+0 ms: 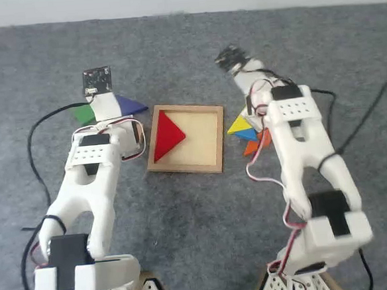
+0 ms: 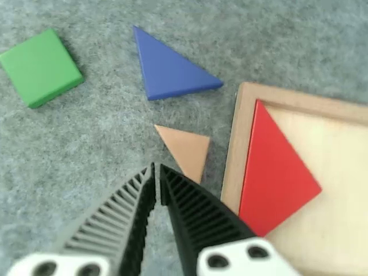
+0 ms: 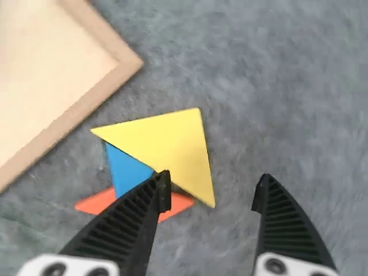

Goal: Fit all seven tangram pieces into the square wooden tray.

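Left claw (image 2: 156, 171) narrow, nearly closed, empty; tan triangle (image 2: 185, 150) just beyond tips, 9 o'clock of tray (image 1: 185, 168). Right claw (image 3: 214, 183) wide, one tip at edge of yellow triangle (image 3: 164, 144), 3 o'clock of tray. Red triangle (image 1: 166, 136) inside tray.

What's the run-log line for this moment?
tray: red triangle in | left end effector: shut, by tan triangle | right end effector: open, at yellow triangle
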